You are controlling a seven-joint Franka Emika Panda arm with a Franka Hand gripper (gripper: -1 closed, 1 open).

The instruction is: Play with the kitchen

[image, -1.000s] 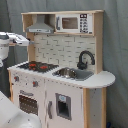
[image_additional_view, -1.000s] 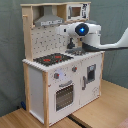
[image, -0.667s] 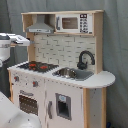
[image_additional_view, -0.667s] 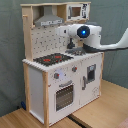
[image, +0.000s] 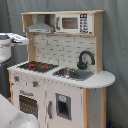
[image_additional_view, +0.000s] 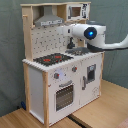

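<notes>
The kitchen (image: 60, 90) is a toy of white panels and light wood, seen in both exterior views. It has a grey hood (image: 41, 27), a microwave (image: 72, 23), a red-ringed hob (image: 37, 65), a sink (image: 70, 73), a black faucet (image: 85, 59) and an oven door (image_additional_view: 63, 95). In the second exterior view my arm (image_additional_view: 92, 34) reaches in from the right, and my gripper (image_additional_view: 66, 31) hangs above the counter in front of the tile-patterned back (image_additional_view: 47, 42). In the first exterior view the arm (image: 11, 44) shows at the left edge, above the hob's side.
The kitchen (image_additional_view: 60, 75) stands on a wooden table (image_additional_view: 100, 110) before a grey-green curtain (image_additional_view: 10, 50). A white part of my robot (image: 10, 115) fills the first exterior view's bottom left corner.
My arm has shifted slightly toward the second exterior view's right. The kitchen has not moved.
</notes>
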